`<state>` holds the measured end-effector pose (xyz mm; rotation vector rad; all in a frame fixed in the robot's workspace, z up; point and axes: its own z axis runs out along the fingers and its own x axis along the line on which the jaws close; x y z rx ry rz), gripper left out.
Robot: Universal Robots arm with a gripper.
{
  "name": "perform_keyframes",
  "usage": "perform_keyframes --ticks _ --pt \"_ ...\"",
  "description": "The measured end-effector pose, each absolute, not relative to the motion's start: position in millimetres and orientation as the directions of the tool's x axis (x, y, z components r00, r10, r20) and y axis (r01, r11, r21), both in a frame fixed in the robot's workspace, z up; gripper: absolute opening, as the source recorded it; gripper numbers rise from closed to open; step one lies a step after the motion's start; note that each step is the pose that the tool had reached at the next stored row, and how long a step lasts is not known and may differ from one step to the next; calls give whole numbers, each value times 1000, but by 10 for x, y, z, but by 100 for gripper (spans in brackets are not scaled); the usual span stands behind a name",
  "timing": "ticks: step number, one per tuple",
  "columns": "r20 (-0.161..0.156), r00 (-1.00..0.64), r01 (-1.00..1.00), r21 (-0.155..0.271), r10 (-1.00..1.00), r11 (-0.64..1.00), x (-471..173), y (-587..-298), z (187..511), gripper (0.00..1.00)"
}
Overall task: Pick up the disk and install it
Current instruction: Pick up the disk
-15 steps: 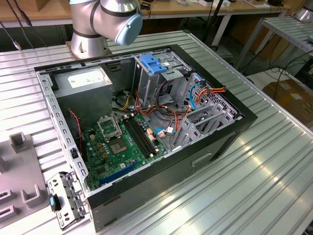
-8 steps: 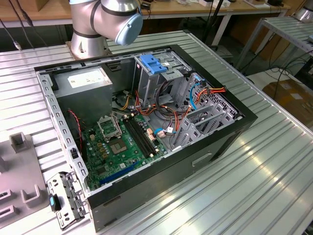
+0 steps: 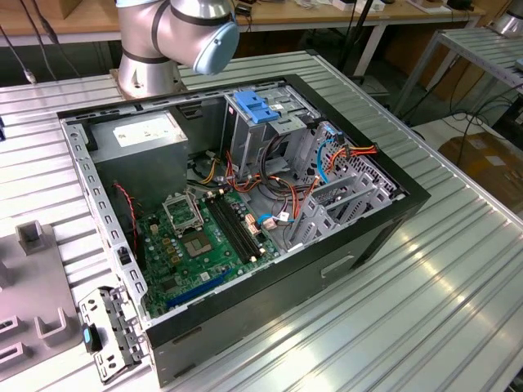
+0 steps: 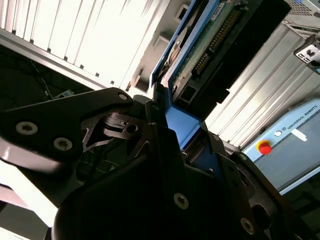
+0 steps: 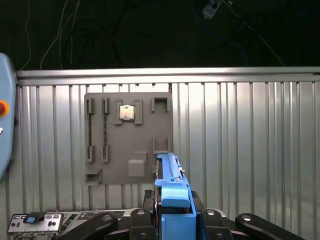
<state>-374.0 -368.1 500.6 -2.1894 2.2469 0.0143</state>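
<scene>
First wrist view: the fingers [image 5: 148,201] clench the disk [image 5: 169,172] by its blue carrier rails. Beneath lies a ribbed metal counter [image 5: 250,150] bearing a grey plate [image 5: 127,137], with dark floor [image 5: 150,35] beyond.

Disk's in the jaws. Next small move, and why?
Probably carry the disk toward the open computer case. In the first wrist view the gripper holds it above the ribbed table and the grey parts tray, so the grasp looks done but the disk isn't at the case.
</scene>
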Motion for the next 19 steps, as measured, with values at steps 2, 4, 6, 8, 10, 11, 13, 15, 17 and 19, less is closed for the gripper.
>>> perform_keyframes --ticks 2,4,6,8,10,11,13,15,17,19 --pt "-9 -26 -1000 4 -1000 26 -3707 -3681 5006 37" --pt "-9 -26 -1000 3 -1000 26 -3654 -3681 5006 37" --pt "-9 -26 -1000 3 -1000 26 -3621 -3681 5006 37" --pt "-10 -26 -1000 3 -1000 26 -3586 -3681 5006 37" --pt "-9 -26 -1000 3 -1000 26 -3522 -3681 5006 37" --pt "-9 -26 -1000 4 -1000 26 -3495 -3681 5006 37" --pt "-9 -26 -1000 3 -1000 26 -3451 -3681 5006 37" --pt "-9 -26 -1000 3 -1000 26 -3411 -3681 5006 37" --pt "-9 -26 -1000 4 -1000 26 -3375 -3681 5006 37" --pt "-9 -26 -1000 4 -1000 26 -3337 -3681 5006 37"
